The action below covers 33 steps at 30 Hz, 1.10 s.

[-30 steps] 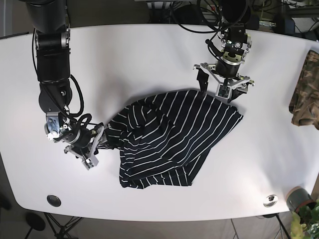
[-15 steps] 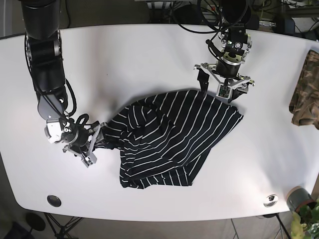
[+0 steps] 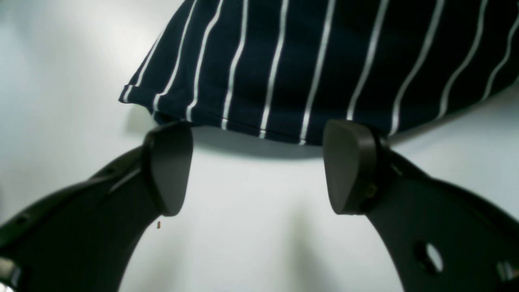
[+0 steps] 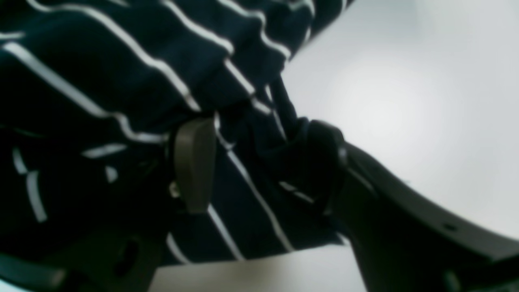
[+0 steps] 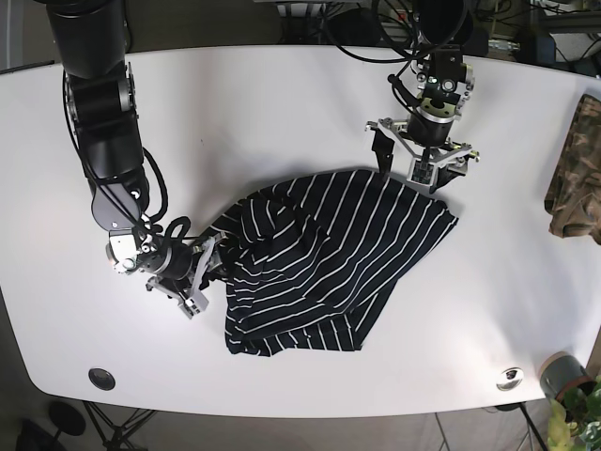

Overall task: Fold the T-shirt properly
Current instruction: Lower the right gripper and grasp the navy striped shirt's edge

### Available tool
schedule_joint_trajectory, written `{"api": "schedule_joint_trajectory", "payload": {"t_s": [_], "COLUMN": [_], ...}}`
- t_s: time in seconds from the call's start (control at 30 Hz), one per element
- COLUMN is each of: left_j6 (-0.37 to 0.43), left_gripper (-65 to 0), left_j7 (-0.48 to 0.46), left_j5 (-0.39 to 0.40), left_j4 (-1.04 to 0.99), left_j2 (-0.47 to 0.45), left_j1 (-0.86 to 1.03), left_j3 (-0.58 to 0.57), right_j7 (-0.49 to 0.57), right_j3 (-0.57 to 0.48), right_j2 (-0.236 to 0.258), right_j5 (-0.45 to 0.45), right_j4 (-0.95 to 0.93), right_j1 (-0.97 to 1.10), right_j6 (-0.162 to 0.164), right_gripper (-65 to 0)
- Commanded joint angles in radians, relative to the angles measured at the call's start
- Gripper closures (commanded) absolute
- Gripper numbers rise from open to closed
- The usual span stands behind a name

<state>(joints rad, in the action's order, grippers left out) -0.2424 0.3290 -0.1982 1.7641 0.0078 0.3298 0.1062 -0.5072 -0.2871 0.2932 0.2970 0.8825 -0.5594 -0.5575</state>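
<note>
Right wrist alone shows jaws seemingly straddling bunched T-shirt [image 4: 121, 81] fabric.

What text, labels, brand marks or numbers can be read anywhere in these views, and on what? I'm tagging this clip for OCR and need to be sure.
None can be read.
The striped T-shirt shows only white stripes, no print or visible tag.
The left gripper and right gripper carry no markings that can be made out.
The white table is unmarked.
The camouflage cloth shows pattern only.
</note>
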Motion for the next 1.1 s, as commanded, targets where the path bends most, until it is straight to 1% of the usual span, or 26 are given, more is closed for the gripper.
{"api": "schedule_joint_trajectory", "payload": {"t_s": [0.0, 0.07, 0.17, 0.23, 0.6, 0.77, 0.9, 0.97, 1.0, 1.07], "left_j6": [0.005, 0.005, 0.004, 0.004, 0.002, 0.002, 0.002, 0.002, 0.002, 0.002], "left_gripper": [-45.8, -45.8, -45.8, -45.8, -45.8, -45.8, -45.8, -45.8, -45.8, -45.8], "left_j7": [-0.021, -0.021, -0.021, -0.021, -0.021, -0.021, -0.021, -0.021, -0.021, -0.021], "left_j5": [0.009, 0.009, 0.009, 0.009, 0.009, 0.009, 0.009, 0.009, 0.009, 0.009], "left_j4": [0.015, 0.015, 0.015, 0.015, 0.015, 0.015, 0.015, 0.015, 0.015, 0.015], "left_j2": [-0.002, -0.002, -0.004, -0.004, -0.004, -0.004, -0.004, -0.004, -0.004, -0.004], "left_j1": [-0.005, -0.005, -0.005, -0.005, -0.007, -0.007, -0.007, -0.007, -0.007, -0.007], "left_j3": [0.000, 0.000, 0.000, 0.000, 0.000, 0.000, 0.000, 0.000, 0.000, 0.000], "right_j7": [0.037, 0.066, 0.114, 0.127, 0.137, 0.184, 0.209, 0.213, 0.213, 0.213], "right_j3": [0.007, 0.009, 0.010, 0.010, 0.012, 0.012, 0.012, 0.012, 0.012, 0.012], "right_j2": [0.010, 0.010, 0.010, 0.010, 0.008, 0.008, -0.007, -0.009, -0.010, -0.010], "right_j5": [-0.017, -0.055, -0.083, -0.095, -0.091, -0.091, -0.092, -0.091, -0.091, -0.091], "right_j4": [-0.024, -0.073, -0.101, -0.101, -0.102, -0.112, -0.182, -0.196, -0.196, -0.194], "right_j1": [-0.041, -0.054, -0.054, -0.050, -0.050, -0.046, -0.047, -0.049, -0.046, -0.043], "right_j6": [0.003, 0.003, 0.003, 0.003, 0.003, 0.003, 0.003, -0.002, -0.002, -0.002], "right_gripper": [-34.9, -34.9, -34.9, -34.9, -34.6, -34.4, -33.9, -30.3, -26.6, -15.9]}}
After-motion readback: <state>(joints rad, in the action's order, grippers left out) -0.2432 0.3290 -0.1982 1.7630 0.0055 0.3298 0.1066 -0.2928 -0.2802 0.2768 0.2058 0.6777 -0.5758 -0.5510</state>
